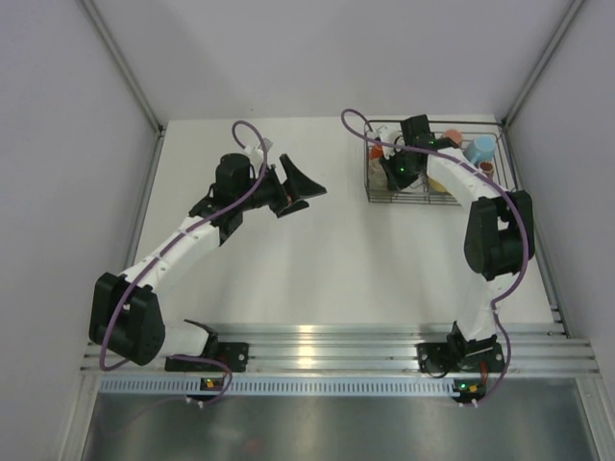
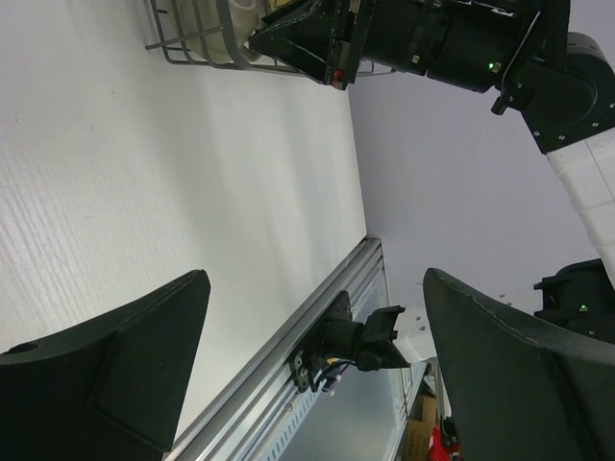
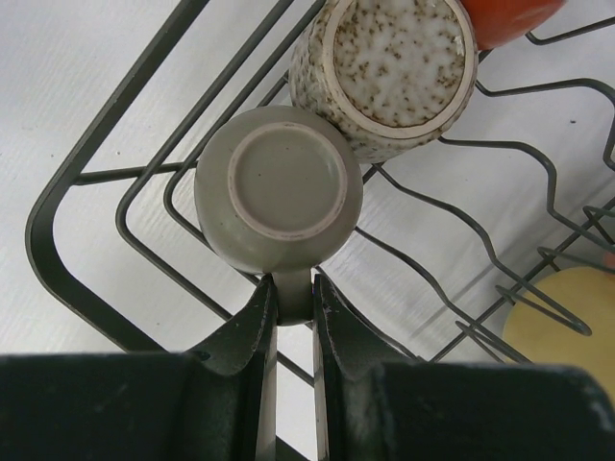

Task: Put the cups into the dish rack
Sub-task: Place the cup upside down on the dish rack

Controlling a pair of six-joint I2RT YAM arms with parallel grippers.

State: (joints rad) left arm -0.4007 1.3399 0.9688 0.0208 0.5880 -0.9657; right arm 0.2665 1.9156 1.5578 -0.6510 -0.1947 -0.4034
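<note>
The black wire dish rack (image 1: 373, 182) stands at the table's back right. In the right wrist view a grey-olive cup (image 3: 279, 187) hangs bottom-up over the rack's corner wires (image 3: 77, 279), with my right gripper (image 3: 292, 283) shut on its handle. A speckled cup (image 3: 394, 67) lies against it, and beyond that an orange cup (image 3: 504, 14). A yellow cup (image 3: 567, 317) shows at the right edge. From above, a pink cup (image 1: 452, 137) and a light blue cup (image 1: 480, 149) sit in the rack behind my right gripper (image 1: 402, 171). My left gripper (image 1: 303, 195) hovers open and empty over mid-table.
In the left wrist view the wide fingers (image 2: 115, 375) frame the table's metal front rail (image 2: 288, 375) and the right arm's base mount (image 2: 360, 341). The right arm (image 2: 452, 43) reaches over the rack (image 2: 192, 43) at the top. Grey walls enclose the table.
</note>
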